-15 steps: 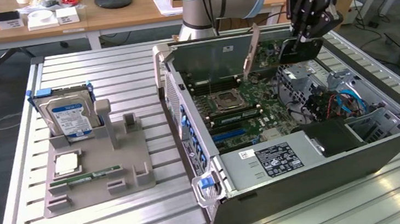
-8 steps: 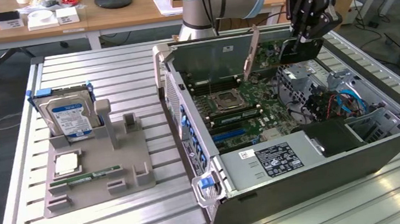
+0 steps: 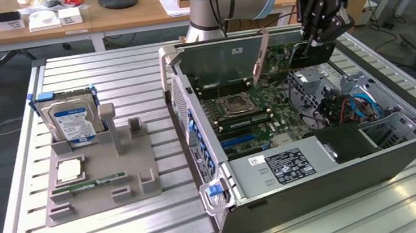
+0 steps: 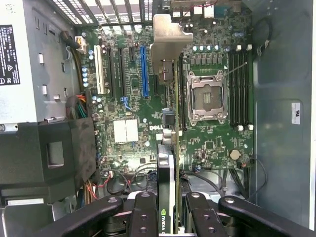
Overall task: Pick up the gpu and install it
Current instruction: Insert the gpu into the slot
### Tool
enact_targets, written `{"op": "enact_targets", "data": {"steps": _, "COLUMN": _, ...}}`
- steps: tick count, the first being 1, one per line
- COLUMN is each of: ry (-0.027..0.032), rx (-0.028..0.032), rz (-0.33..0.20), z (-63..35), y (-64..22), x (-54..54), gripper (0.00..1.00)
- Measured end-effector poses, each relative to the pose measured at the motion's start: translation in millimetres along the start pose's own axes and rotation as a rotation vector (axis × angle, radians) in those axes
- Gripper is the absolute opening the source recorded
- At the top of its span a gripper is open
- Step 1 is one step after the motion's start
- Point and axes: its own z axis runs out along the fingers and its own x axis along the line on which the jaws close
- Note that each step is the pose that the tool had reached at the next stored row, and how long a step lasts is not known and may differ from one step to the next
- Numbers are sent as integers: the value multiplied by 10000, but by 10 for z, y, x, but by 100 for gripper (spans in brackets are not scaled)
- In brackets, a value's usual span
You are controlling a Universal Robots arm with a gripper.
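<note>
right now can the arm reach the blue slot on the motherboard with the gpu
Probably yes: the pincer grips the gpu above the open case, and the blue slot looks bare with nothing standing over it, though the card is not lined up with it yet.

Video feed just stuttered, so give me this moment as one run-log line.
step: gpu install | gripper: shut on gpu | gpu: held on edge over motherboard, inside open case | slot: not yet seated

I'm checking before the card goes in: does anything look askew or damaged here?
Nothing looks damaged or spilled. In the wrist view the gpu, clamped in the gripper, hangs edge-on beside the blue slot rather than over it, nearer the empty CPU socket.
</note>
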Motion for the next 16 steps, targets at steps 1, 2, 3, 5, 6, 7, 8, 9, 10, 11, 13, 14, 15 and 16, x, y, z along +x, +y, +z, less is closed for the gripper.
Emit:
{"op": "enact_targets", "data": {"steps": 1, "ry": 0, "rx": 1, "rz": 1, "z": 0, "y": 0, "x": 0, "gripper": 27}}
{"op": "enact_targets", "data": {"steps": 2, "ry": 0, "rx": 1, "rz": 1, "z": 0, "y": 0, "x": 0, "gripper": 27}}
{"op": "enact_targets", "data": {"steps": 3, "ry": 0, "rx": 0, "rz": 1, "z": 0, "y": 0, "x": 0, "gripper": 27}}
{"op": "enact_targets", "data": {"steps": 5, "ry": 0, "rx": 0, "rz": 1, "z": 1, "y": 0, "x": 0, "gripper": 27}}
{"op": "enact_targets", "data": {"steps": 6, "ry": -3, "rx": 1, "rz": 1, "z": 6, "y": 1, "x": 0, "gripper": 27}}
{"op": "enact_targets", "data": {"steps": 7, "ry": -3, "rx": 1, "rz": 1, "z": 14, "y": 1, "x": 1, "gripper": 27}}
{"op": "enact_targets", "data": {"steps": 8, "ry": -2, "rx": 0, "rz": 1, "z": 24, "y": 1, "x": 1, "gripper": 27}}
{"op": "enact_targets", "data": {"steps": 9, "ry": -1, "rx": 1, "rz": 1, "z": 32, "y": 1, "x": 1, "gripper": 27}}
{"op": "enact_targets", "data": {"steps": 10, "ry": -1, "rx": 0, "rz": 1, "z": 35, "y": 1, "x": 1, "gripper": 27}}
{"op": "enact_targets", "data": {"steps": 11, "ry": 0, "rx": 0, "rz": 1, "z": 35, "y": 1, "x": 1, "gripper": 27}}
{"op": "enact_targets", "data": {"steps": 13, "ry": 0, "rx": 0, "rz": 1, "z": 35, "y": 1, "x": 1, "gripper": 27}}
{"op": "enact_targets", "data": {"steps": 14, "ry": -1, "rx": 0, "rz": 1, "z": 36, "y": 1, "x": 1, "gripper": 27}}
{"op": "enact_targets", "data": {"steps": 15, "ry": -1, "rx": 0, "rz": 1, "z": 36, "y": 1, "x": 1, "gripper": 27}}
{"op": "enact_targets", "data": {"steps": 16, "ry": 0, "rx": 1, "rz": 1, "z": 35, "y": 1, "x": 2, "gripper": 27}}
